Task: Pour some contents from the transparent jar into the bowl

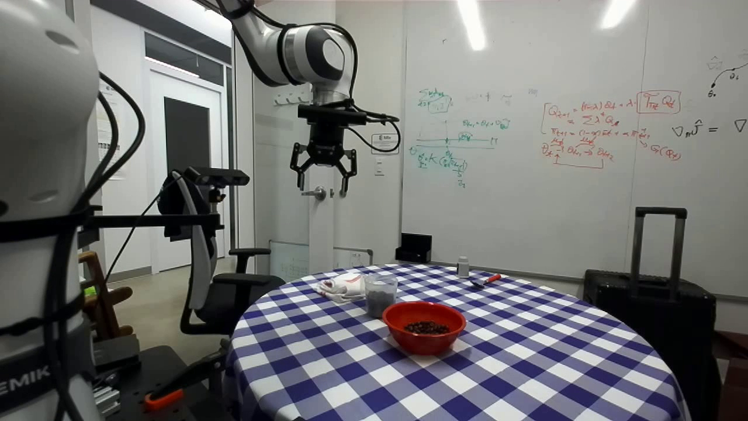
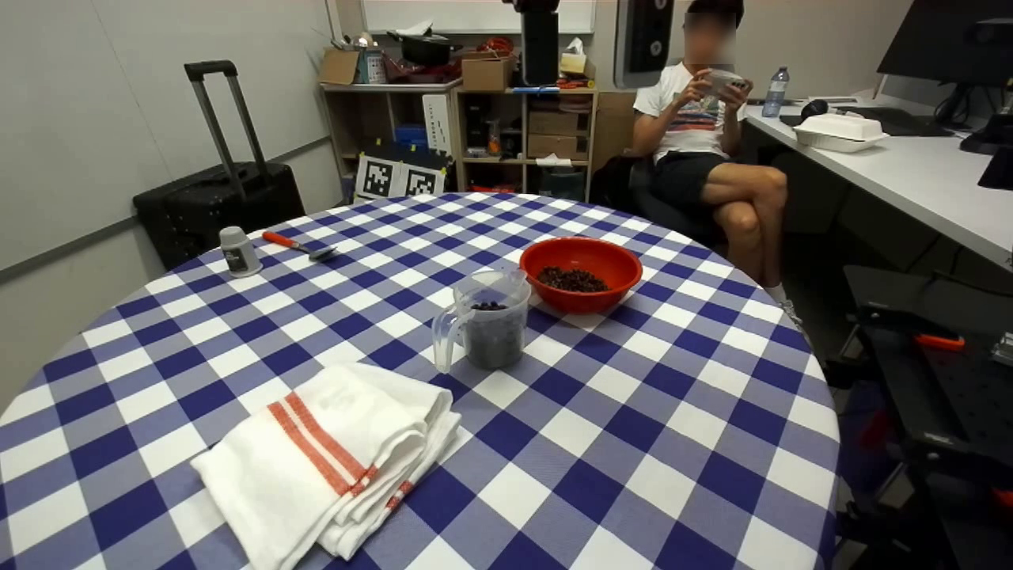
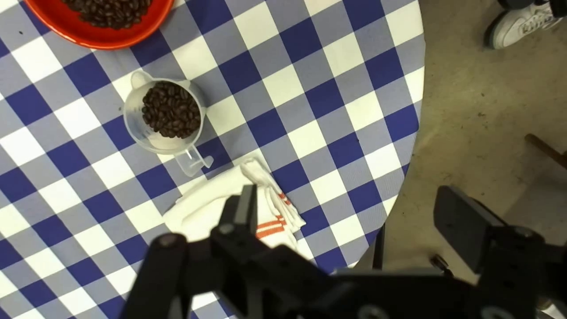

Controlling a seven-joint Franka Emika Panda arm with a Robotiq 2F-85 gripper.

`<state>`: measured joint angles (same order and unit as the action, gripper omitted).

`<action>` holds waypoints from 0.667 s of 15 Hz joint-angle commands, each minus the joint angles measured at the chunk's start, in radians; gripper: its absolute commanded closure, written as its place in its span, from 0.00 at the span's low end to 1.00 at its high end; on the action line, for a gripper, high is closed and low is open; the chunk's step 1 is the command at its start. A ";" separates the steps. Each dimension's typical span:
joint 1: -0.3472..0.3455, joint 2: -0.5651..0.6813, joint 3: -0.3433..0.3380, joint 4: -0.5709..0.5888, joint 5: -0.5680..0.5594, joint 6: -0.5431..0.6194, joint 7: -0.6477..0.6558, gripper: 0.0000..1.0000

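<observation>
The transparent jar stands upright on the checked table and holds dark beans. Its spout and handle show in an exterior view and in the wrist view, with the spout towards the bowl. The red bowl stands close beside the jar and also holds dark beans; it shows in an exterior view and is cut off at the top left of the wrist view. My gripper is open and empty, high above the table. In the wrist view its fingers are wide apart.
A folded white towel with red stripes lies beside the jar's handle. A small white bottle and a red-handled spoon lie farther off on the table. A person sits beyond the table. A black suitcase stands beside it.
</observation>
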<state>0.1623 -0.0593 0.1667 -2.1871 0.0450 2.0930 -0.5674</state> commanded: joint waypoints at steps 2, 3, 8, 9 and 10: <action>0.008 0.005 -0.003 -0.003 -0.008 0.008 0.017 0.00; 0.007 0.028 -0.003 0.002 -0.011 0.043 0.014 0.00; 0.006 0.146 0.005 0.044 -0.086 0.311 -0.086 0.00; 0.004 0.184 0.008 0.067 -0.111 0.319 -0.117 0.00; 0.002 0.217 0.010 0.084 -0.142 0.318 -0.133 0.00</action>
<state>0.1632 0.0531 0.1717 -2.1775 -0.0290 2.3852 -0.6356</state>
